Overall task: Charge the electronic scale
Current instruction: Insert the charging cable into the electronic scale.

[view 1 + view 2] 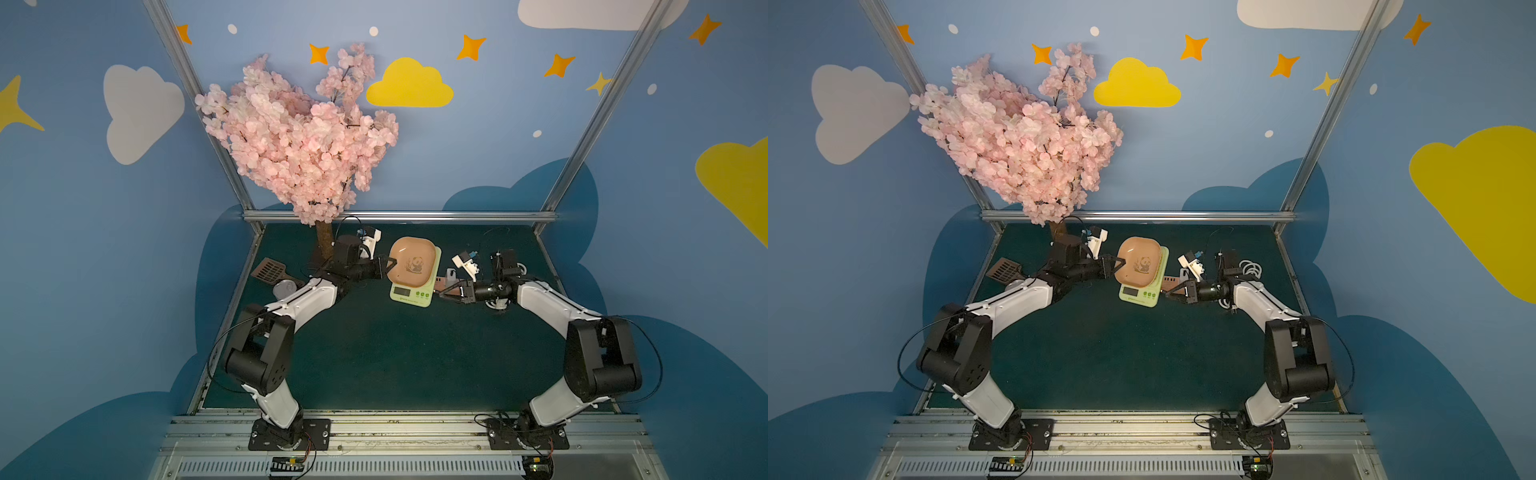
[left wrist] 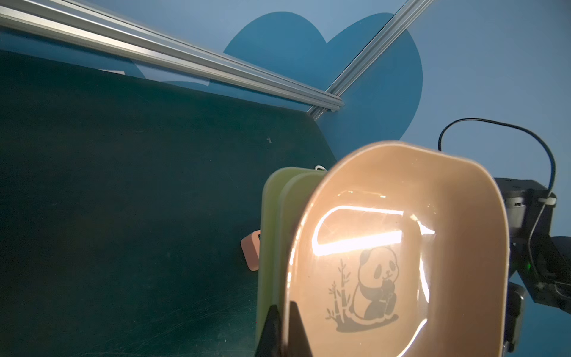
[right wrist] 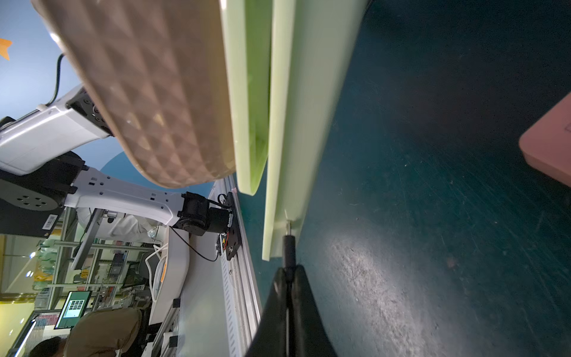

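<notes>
Looking from the near edge of the dark green table (image 1: pixel 374 365), you meet the small pale green electronic scale (image 1: pixel 412 296) in the far half, about midway between left and right, its grey display facing the near side. On top sits its peach-pink rounded-square plastic tray (image 1: pixel 415 259) with a panda drawing.

At the scale's right side, your right gripper (image 3: pixel 289 272) is pressed together on a short black cylindrical plug (image 3: pixel 289 247). The plug's metal tip touches the scale's side wall, and you cannot tell whether it is seated in a socket. Just beside that same right side lies a salmon-orange plastic power strip (image 2: pixel 251 252), mostly hidden in both top views.

A little farther back, at the left side, your left gripper (image 2: pixel 285 312) pinches the tray's rim between its two black fingers. Farther right, a coil of white cable (image 1: pixel 1250 268) lies on the far side of the right arm. Far left stands an artificial tree with pink blossoms (image 1: pixel 299 133), with a brown slotted scoop (image 1: pixel 270 270) near its trunk.
</notes>
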`<state>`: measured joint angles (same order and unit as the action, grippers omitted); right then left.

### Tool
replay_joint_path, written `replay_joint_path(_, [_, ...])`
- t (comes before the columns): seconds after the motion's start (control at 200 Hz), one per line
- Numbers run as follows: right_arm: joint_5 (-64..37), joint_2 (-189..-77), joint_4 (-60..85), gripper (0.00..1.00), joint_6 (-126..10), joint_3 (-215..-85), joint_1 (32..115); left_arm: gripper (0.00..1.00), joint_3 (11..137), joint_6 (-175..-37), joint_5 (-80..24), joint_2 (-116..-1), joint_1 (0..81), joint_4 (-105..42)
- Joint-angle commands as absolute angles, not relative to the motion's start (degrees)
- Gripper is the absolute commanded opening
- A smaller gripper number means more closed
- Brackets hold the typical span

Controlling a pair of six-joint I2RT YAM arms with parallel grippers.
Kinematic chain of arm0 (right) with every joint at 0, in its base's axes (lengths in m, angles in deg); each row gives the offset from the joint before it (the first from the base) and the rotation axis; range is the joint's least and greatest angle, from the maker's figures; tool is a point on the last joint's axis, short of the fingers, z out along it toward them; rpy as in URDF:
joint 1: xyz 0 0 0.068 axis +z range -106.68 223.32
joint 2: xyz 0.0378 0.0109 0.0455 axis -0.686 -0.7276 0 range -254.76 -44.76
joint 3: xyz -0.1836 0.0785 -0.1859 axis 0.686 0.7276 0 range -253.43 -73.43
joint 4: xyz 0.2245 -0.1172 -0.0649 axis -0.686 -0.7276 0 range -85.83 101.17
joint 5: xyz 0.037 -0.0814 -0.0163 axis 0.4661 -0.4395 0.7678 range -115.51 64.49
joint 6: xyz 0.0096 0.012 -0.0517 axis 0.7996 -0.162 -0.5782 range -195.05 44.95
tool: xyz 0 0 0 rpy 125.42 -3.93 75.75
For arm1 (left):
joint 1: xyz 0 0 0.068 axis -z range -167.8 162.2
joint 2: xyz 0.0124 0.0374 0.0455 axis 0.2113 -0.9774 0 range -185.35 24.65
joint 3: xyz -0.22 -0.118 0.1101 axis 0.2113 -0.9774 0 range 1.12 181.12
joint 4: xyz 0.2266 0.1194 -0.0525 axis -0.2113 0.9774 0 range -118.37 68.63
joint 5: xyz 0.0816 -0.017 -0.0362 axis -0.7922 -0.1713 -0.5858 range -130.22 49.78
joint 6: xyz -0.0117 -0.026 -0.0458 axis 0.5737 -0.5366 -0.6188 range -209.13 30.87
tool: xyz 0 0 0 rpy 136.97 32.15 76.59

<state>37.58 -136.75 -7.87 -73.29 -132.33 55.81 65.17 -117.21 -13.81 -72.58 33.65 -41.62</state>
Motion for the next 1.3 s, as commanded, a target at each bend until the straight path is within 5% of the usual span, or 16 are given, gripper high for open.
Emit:
replay_joint_path(0.0, [35.4, -135.7, -11.6, 0.00, -75.4, -133.8, 56.2, 0.03, 66.8, -117.4, -11.2, -70.4, 33.8, -45.2])
replay_joint_path(0.626, [34.7, -136.6, -9.8, 0.00, -73.0, -133.9, 57.1, 0.03, 64.0, -115.4, -17.4, -68.6, 36.2, -47.7])
replay_joint_path(1.291, [33.6, -135.7, -10.4, 0.00, -76.8, -133.3, 58.2, 0.03, 65.0, -116.6, -12.4, -71.8, 35.1, -47.4])
